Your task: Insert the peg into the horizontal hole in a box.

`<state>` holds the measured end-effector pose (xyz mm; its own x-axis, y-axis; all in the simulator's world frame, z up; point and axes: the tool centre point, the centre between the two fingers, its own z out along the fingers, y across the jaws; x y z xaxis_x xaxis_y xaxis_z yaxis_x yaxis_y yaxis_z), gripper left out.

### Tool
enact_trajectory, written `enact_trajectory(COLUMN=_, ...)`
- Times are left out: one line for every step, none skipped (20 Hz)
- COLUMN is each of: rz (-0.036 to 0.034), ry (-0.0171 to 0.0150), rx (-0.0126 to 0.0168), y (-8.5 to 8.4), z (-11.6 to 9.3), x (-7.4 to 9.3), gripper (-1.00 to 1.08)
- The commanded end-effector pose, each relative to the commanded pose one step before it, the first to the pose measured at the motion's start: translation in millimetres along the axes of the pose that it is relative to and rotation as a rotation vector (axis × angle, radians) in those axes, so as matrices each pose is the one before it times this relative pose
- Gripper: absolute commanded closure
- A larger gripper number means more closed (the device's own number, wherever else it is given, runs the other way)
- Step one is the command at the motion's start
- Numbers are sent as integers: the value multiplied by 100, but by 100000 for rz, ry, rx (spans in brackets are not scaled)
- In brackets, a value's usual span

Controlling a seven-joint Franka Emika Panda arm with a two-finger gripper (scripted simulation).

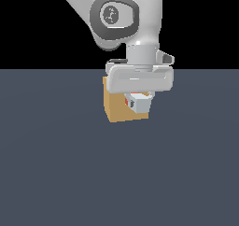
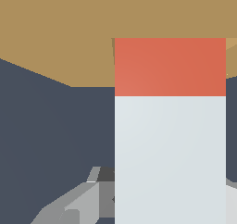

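One arm, one box, one peg, and one flat counter (image 1: 56, 173) show in the two views.

In the exterior view the arm (image 1: 116, 19) comes down from the upper left of the frame to just above centre. Its end effector (image 1: 139, 99) hangs directly in front of the box (image 1: 116, 108), which sits on the dark blue-grey counter a little above the frame's middle. The wide pale hand body covers the box's upper part; only its lower and left tan faces are clear.

The peg (image 1: 138, 102) appears as a small pale block between the two fingers, with a sliver of red on its left side against the box. The end effector is closed narrowly on the peg, its fingers pressing either side.

In the wrist view the peg (image 2: 170, 140) fills the right-centre of the frame as a broad bar: one pale grey-white section in the lower part and one red section above it. The red end reaches the tan box (image 2: 60, 28), which spans the whole upper band of the frame. Whether the red end is touching the box or already entering it I cannot tell. Only parts of the hole's edge are visible, on either side of the red end in the wrist view. One grey finger (image 2: 88, 200) shows at the lower left beside the peg.
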<state>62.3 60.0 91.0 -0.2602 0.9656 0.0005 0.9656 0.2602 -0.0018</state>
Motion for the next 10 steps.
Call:
enact_trajectory(rz=101, ry=-99, rx=-404, y=78, z=-225, x=1434, gripper=108)
enact_trajectory(rz=0, ry=0, rx=0, y=8, z=2, x=385, gripper=108)
enact_trajectory(rz=0, ry=0, rx=0, y=12, z=1, x=295, gripper=108)
enact_trajectory(rz=0, ry=0, rx=0, y=16, z=1, x=204, gripper=108)
enact_trajectory(rz=4, ry=-12, rx=-47, y=16, z=-33, x=113, gripper=108)
enact_trajectory(rz=0, ry=0, rx=0, y=26, z=0, x=24, gripper=108)
enact_trajectory(rz=0, ry=0, rx=0, y=31, z=-1, x=-66, gripper=108)
enact_trajectory(rz=0, ry=0, rx=0, y=33, z=-1, x=-148, gripper=108)
enact_trajectory(rz=0, ry=0, rx=0, y=20, z=-1, x=-123, gripper=108)
enact_trajectory(rz=0, ry=0, rx=0, y=7, z=0, x=-44, gripper=108)
